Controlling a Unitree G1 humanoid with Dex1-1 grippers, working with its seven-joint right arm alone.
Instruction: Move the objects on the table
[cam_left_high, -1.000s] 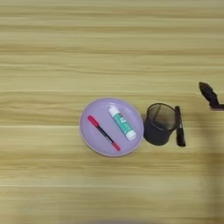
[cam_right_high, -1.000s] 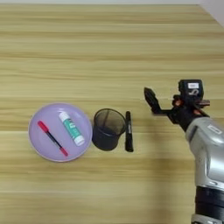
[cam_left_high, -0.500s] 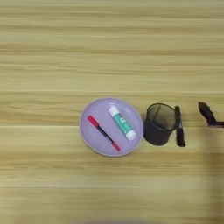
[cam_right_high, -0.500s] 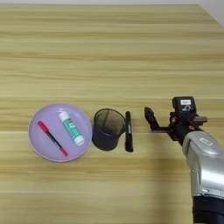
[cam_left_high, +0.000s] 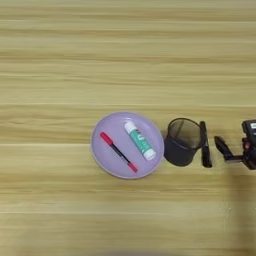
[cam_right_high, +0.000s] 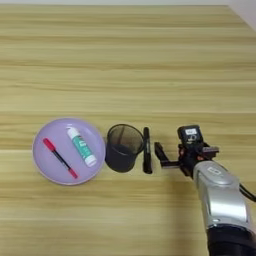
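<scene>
My pincer (cam_right_high: 161, 152) is hovering just right of the black marker (cam_right_high: 147, 150), which is lying beside the mesh pen cup (cam_right_high: 123, 147); it is wide open. The red-capped pen (cam_left_high: 118, 152) is resting in the purple plate (cam_left_high: 102, 160)

Broad bench (cam_left_high: 125, 60) of pale yellowish wood, filling nearly the whole view. Grain and plank lines running horizontally, in lighter and darker bands. Even, soft light, with faint shadows. At the top right corner of the right eye view, a pale sliver beyond the bench edge.
</scene>
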